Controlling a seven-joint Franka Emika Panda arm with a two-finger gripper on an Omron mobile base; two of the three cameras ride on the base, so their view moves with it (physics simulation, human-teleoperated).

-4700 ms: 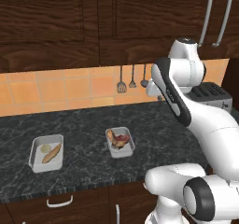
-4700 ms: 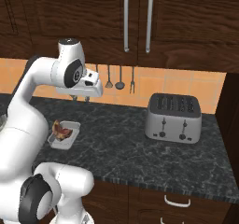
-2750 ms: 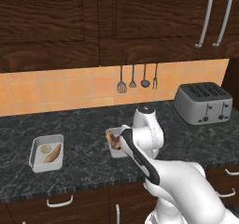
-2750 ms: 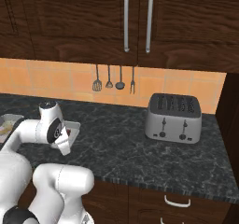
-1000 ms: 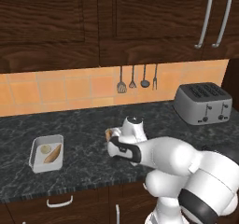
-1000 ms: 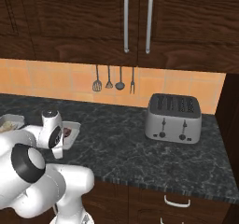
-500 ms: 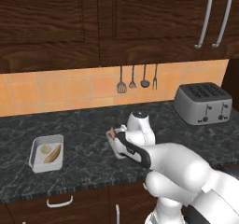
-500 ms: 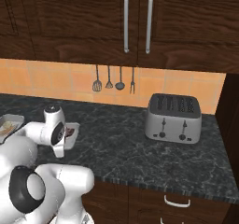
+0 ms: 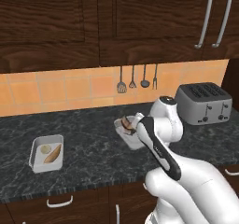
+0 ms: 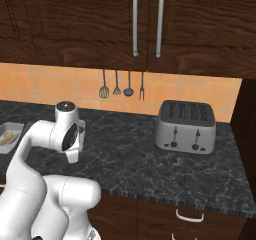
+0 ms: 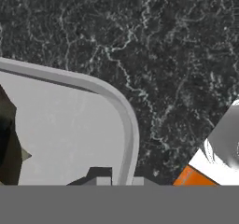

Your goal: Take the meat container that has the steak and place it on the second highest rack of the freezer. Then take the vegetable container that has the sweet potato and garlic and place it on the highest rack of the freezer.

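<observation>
The meat container (image 9: 129, 133) looks stiff and light, best taken by its thin rim, where the gripper (image 11: 122, 180) seems closed on it.

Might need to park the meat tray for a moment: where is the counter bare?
Bare granite lies between the vegetable container and the meat container, and in front of the toaster. It is crowded at the meat container, where the arm bends over it.
</observation>
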